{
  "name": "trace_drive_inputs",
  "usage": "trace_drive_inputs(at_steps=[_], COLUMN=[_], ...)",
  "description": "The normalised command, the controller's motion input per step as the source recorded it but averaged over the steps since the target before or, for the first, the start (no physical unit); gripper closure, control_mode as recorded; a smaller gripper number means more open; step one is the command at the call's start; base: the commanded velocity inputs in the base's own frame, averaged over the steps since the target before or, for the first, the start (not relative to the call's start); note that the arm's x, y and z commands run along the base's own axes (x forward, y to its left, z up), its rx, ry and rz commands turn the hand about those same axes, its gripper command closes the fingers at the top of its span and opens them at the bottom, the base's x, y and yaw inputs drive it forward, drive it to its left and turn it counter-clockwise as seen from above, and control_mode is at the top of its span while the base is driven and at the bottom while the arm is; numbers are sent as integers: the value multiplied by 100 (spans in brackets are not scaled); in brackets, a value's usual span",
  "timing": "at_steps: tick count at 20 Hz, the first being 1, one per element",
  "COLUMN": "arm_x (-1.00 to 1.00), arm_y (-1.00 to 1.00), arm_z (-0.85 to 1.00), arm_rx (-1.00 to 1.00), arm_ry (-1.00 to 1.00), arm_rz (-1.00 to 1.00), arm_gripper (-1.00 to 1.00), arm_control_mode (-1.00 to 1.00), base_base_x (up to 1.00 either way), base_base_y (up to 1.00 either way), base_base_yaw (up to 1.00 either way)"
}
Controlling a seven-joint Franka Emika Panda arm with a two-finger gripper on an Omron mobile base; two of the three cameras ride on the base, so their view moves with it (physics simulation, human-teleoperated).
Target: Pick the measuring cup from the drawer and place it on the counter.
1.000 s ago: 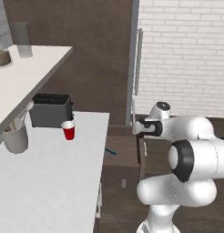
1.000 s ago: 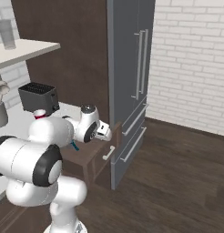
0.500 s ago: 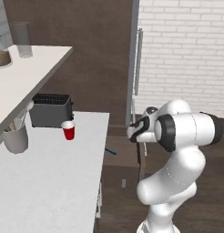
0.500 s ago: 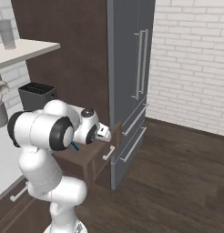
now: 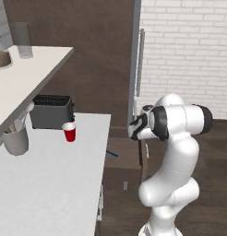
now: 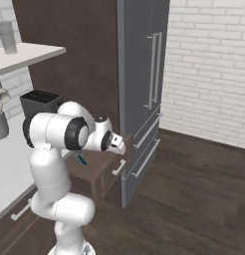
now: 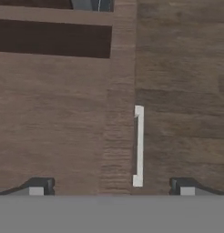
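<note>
pincer: the gripper [image 7: 111, 186] hangs over the front edge of the drawer [image 7: 54, 113], its two dark finger tips [image 7: 38, 185] set wide apart at the bottom of the hand view, with nothing between them.
drawer: pulled out from the dark cabinets; in the hand view its floor takes the left half, its front panel runs top to bottom down the middle, and its white handle [image 7: 139, 145] stands just right of that.
measuring cup: a thin teal handle [image 5: 111, 153] shows at centre of the left base view, just right of the counter [image 5: 50, 184] edge; the cup's bowl is hidden, so i cannot tell how it lies.
step in hand: judging by the empty pincer and open drawer, the reach for the drawer's front to pull it further open is under way, with no grasp yet.
next move: likely to stay at the drawer's front, take hold there, and pull the drawer further out.
bystanders: a red cup [image 5: 69, 132] and a black toaster [image 5: 51, 111] sit upper left on the counter.
</note>
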Motion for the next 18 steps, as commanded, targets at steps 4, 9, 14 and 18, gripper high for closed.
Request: trace_drive_inputs(at_steps=[4,9,14,18], arm_x=[34,26,3,-31], arm_y=[-16,0,-18,-63], arm_z=[-31,-37,-54,-52], arm_rx=[-4,-1,0,0], arm_ry=[24,12,3,0], arm_rz=[-1,0,-1,-3], arm_gripper=[-100,-100,-100,-100], arm_control_mode=[-100,-100,-100,-100], base_base_x=[0,0,0,0], base_base_y=[0,0,0,0], base_base_yaw=[0,0,0,0])
